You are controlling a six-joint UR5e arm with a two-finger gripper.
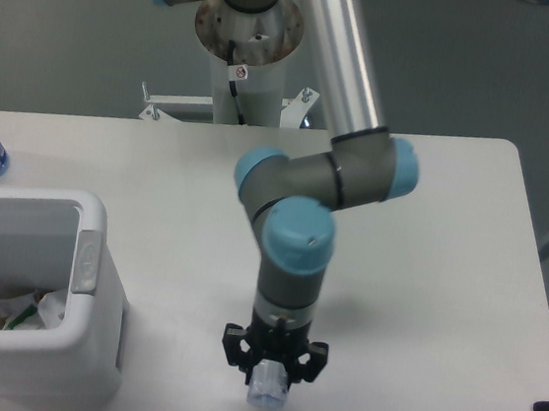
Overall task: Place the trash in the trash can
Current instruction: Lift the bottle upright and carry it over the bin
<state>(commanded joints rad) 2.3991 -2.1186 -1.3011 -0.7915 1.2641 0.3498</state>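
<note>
Clear crushed bottle (268,390) clamped in gripper (271,372) right of white trash can (90,343), crumpled wrapper (40,306) inside trash can

Arm (332,63): long tube link of bright polished silver metal. Joint housings (302,184) dark grey, rounded, each capped in pale blue plastic; thin black seam rings ran around the housings where segments met. Wrist (283,301) a grey cylinder narrowing to a black collar. Pincer (271,376) black, squat, with angular lugs flaring to either side. Base column (242,68) white, round, topped by a brownish metal flange with small screw holes; a black cable and a small white tag with red mark hung on its front.
</note>
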